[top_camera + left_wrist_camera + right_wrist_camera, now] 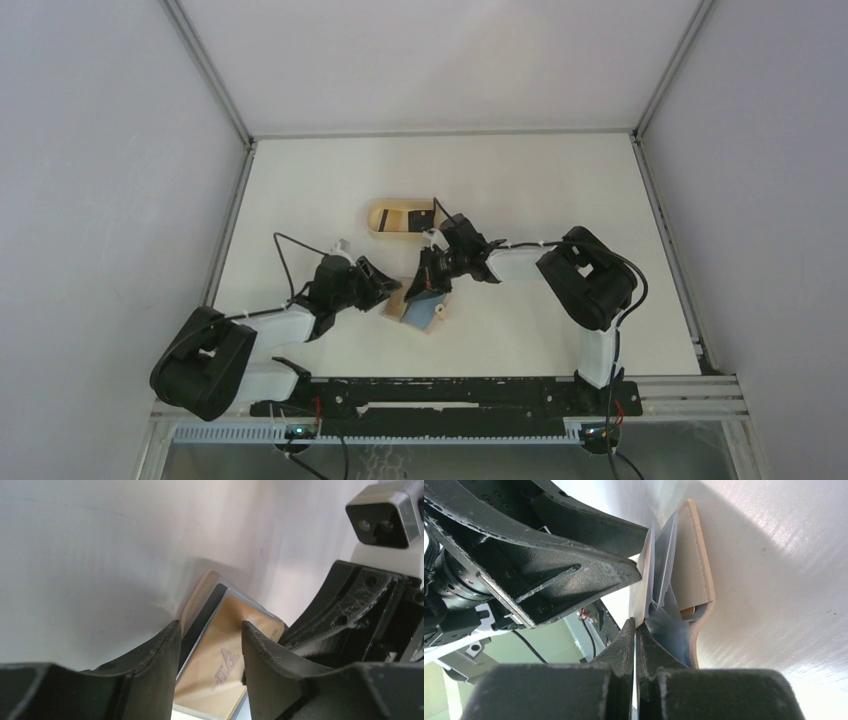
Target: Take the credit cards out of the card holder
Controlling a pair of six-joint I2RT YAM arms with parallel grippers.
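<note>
The card holder [412, 310] lies open on the table between my two grippers, tan outside and blue inside. In the right wrist view its tan cover [696, 565] stands on edge with the blue pockets [669, 625] spread. My right gripper [635, 622] [428, 288] is shut on the near edge of a thin credit card [644, 580] that sticks out of the pockets. My left gripper [210, 626] [392, 290] is open, its fingers apart on either side of a gold-tan card face [220, 655] with a pale logo. The holder's tan flap [200, 595] shows behind it.
An oval light-wood tray [375, 215] sits just behind the grippers, with a card with a dark stripe [412, 217] lying in it. Grey walls enclose the white table on three sides. The two grippers are almost touching over the holder.
</note>
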